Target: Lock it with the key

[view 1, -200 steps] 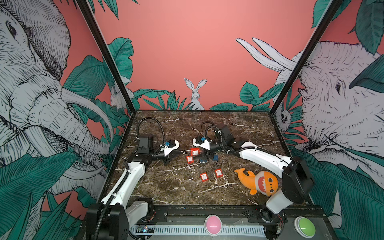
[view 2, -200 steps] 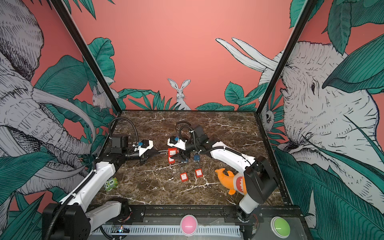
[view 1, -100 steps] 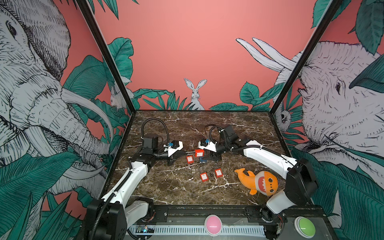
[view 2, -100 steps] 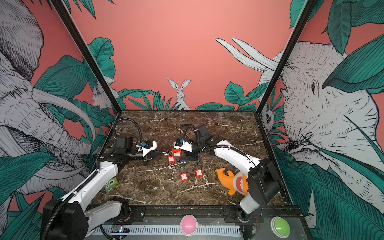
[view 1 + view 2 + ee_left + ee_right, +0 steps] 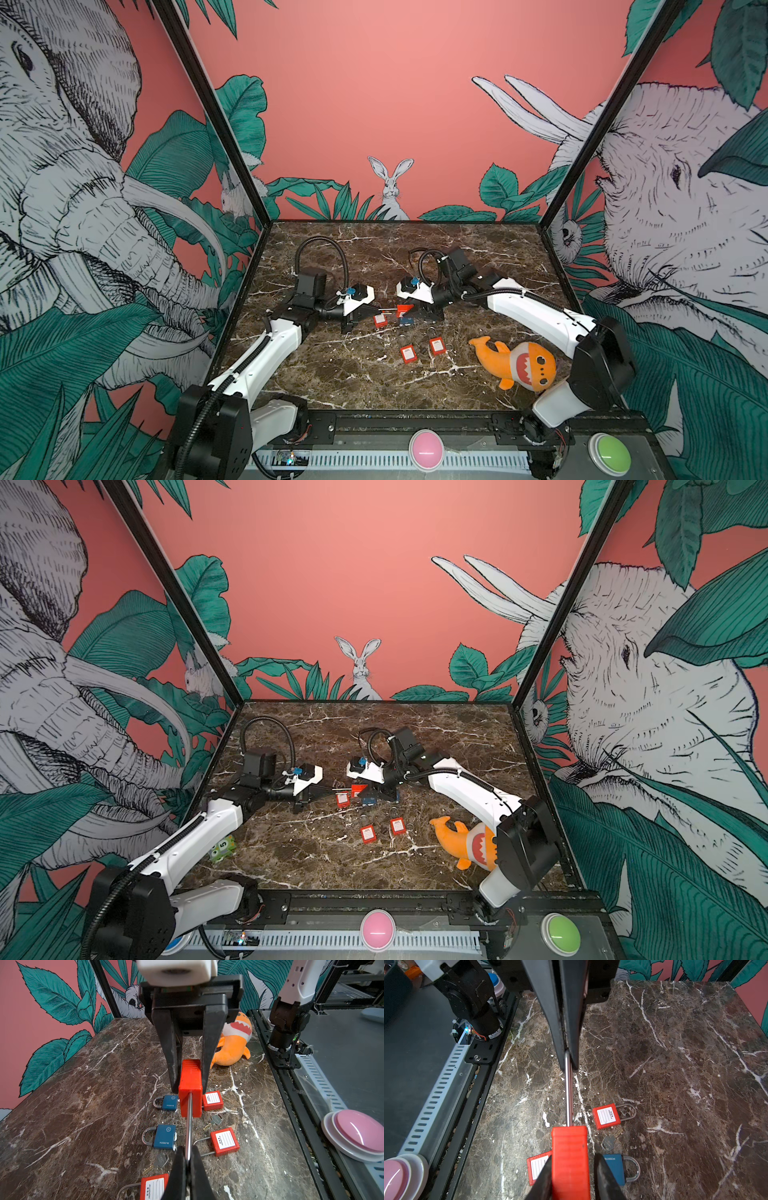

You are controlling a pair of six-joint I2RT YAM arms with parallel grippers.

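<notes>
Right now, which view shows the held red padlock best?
Left wrist view: the red padlock shows its whole body and most of its shackle. Right wrist crops the body; in both top views it is tiny.

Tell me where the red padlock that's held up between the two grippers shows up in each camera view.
In a top view: red padlock mid-table, between left gripper and right gripper.
In a top view: same spot, mid-table.
Left wrist: straight ahead, flanked by the right gripper's fingers.
Right wrist: close up between those fingers.
Shared landmark: the pink button, seen in all four.
</notes>
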